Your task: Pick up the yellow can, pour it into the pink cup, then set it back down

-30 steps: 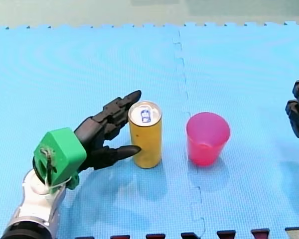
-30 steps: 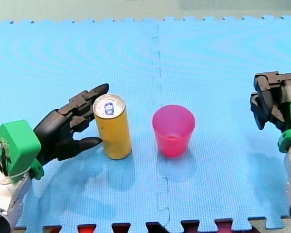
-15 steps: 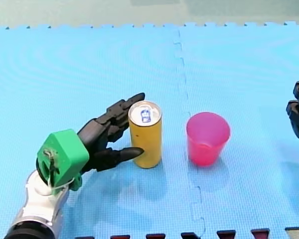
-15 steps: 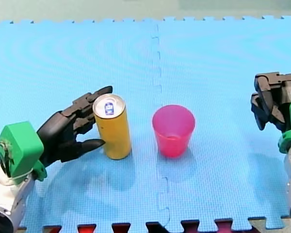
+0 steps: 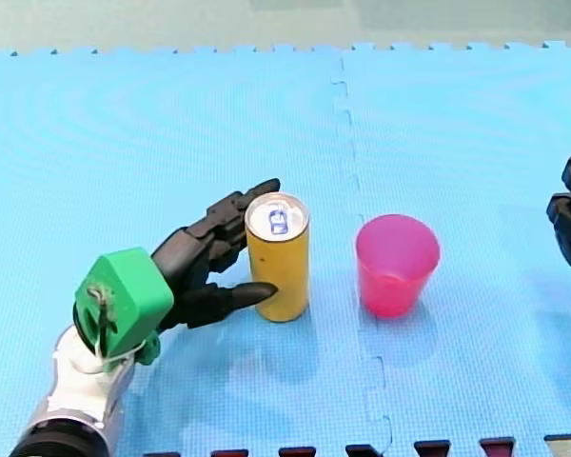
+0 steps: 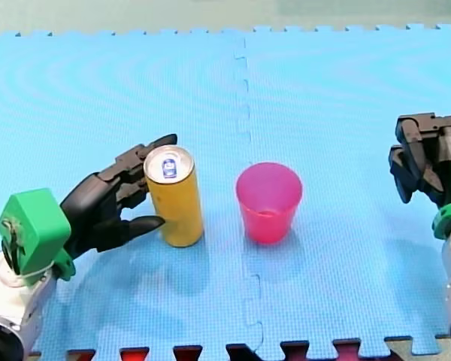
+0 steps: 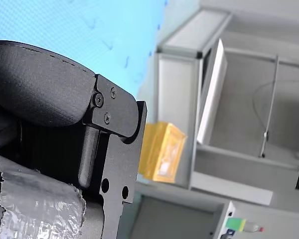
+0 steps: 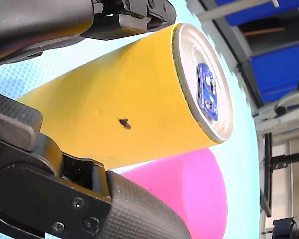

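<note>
The left arm comes in from the lower left corner, with a green block [image 5: 122, 300] at its wrist, and it reaches forward and to the right over the blue foam mat [image 5: 124, 124]. The left hand [image 5: 195, 262] is raised above the mat, with its palm toward the yellow can [image 5: 278, 257]. Its fingers [image 5: 238, 202] are stretched out and spread, not wrapped. The two upper ones pass behind the top of the can near the rim, and the thumb [image 5: 252, 291] points at the lower part of the can's wall, its tip touching there. So the can is between the thumb and the two other fingers. I cannot tell if they press on it.

The can stands upright on the mat, left of the seam [image 5: 347, 133] between two mat pieces, with its silver lid and blue tab up. In the second wrist view the can's yellow wall [image 8: 129, 109] lies between the black finger parts.

The pink cup [image 5: 396, 265] stands upright just beside the can, to its right, with a gap between them, and its mouth is open upward.

The right hand [image 6: 421, 158] is at the far right edge, well apart from the cup. Its fingers are curled in and it holds nothing.
</note>
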Tool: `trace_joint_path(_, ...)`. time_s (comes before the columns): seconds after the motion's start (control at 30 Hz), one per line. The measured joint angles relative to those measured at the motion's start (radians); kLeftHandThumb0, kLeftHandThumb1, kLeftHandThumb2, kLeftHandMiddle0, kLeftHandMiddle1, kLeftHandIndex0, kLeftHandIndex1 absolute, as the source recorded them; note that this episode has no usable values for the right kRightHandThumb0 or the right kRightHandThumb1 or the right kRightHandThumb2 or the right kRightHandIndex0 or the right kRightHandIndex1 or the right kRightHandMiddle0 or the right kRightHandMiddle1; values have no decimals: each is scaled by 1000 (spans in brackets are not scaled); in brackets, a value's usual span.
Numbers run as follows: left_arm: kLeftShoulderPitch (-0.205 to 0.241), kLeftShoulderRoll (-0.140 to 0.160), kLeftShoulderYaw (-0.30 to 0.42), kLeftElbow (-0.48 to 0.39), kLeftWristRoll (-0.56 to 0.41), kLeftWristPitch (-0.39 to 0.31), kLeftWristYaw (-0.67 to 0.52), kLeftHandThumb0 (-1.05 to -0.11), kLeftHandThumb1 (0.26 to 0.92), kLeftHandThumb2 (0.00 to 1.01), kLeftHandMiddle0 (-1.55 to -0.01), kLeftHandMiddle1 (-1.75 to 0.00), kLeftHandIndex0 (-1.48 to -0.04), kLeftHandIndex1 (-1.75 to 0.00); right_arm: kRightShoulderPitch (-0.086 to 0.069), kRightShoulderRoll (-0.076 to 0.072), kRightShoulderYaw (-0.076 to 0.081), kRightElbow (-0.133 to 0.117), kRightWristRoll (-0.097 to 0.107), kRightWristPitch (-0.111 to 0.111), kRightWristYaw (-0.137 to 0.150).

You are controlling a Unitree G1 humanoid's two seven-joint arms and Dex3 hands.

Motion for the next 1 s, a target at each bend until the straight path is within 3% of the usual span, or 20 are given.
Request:
trace_joint_path(0.43,-6,0,9,4,1,-4,-1,-1048,855,0,-183,-10,-197,-5,7,0,-7,-5,10,1,16)
trace_joint_path(0.7,-21,20,18,-6,1,13,11,-1048,851,0,-185,-9,-199,-4,8,-1,-11,-4,13,1,24)
trace_joint_path(1.0,-21,22,11,-25,5,32,23,-1048,845,0,-186,-8,-201,-4,12,-1,-16,-7,21,6,33)
